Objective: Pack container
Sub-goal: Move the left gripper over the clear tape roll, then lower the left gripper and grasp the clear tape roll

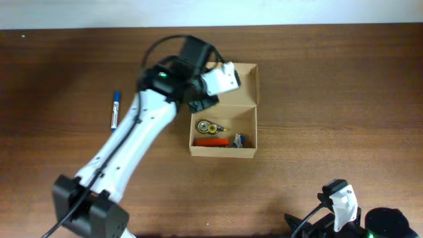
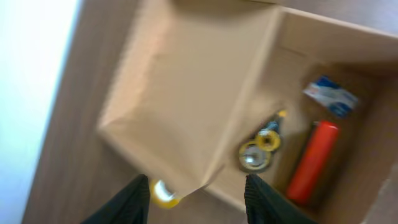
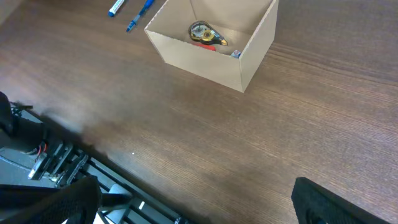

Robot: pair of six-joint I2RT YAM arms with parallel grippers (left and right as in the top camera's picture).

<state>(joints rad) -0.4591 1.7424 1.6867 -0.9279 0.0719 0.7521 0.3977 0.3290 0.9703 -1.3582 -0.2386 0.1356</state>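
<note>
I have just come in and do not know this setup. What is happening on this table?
The left gripper hovers, jaws open, at a corner of the box's open lid. The box already holds a tape dispenser, a red marker and a small blue-and-white item. A blue pen lies on the table, apart from the box. The right gripper is open and idle, well away from the box.

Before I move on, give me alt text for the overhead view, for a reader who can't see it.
The left gripper is at the left edge of an open tan cardboard box on a wooden table. Inside lie a yellow tape dispenser, a red marker and a small blue item; a blue pen lies outside, further left.
</note>
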